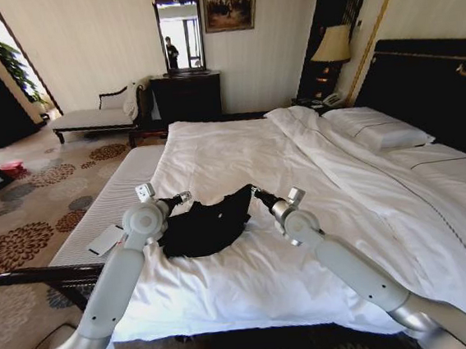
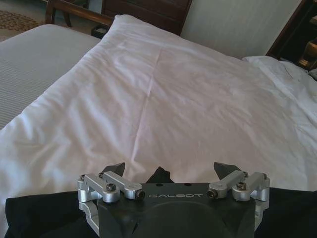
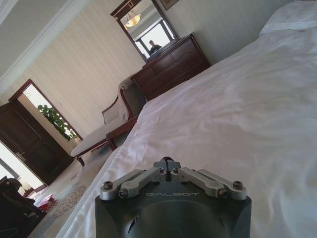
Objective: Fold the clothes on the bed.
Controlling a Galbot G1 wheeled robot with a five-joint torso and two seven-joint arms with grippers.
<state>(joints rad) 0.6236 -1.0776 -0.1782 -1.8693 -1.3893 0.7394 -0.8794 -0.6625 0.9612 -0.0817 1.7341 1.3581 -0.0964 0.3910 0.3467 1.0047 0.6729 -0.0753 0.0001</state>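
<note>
Fold under way: you are lifting the black T-shirt (image 1: 203,224), bunched near the bed's (image 1: 252,288) foot edge. Right gripper (image 1: 255,192) at its 2 o'clock corner, pinched closed on cloth; left gripper (image 1: 182,198) at 10 o'clock, spread wide. Next, probably: left needs fabric between its fingers.

one T-shirt (image 1: 203,225), one bed (image 1: 319,216), two pillows (image 1: 377,132)

T-shirt (image 1: 205,224) on bed (image 1: 299,176)
</note>
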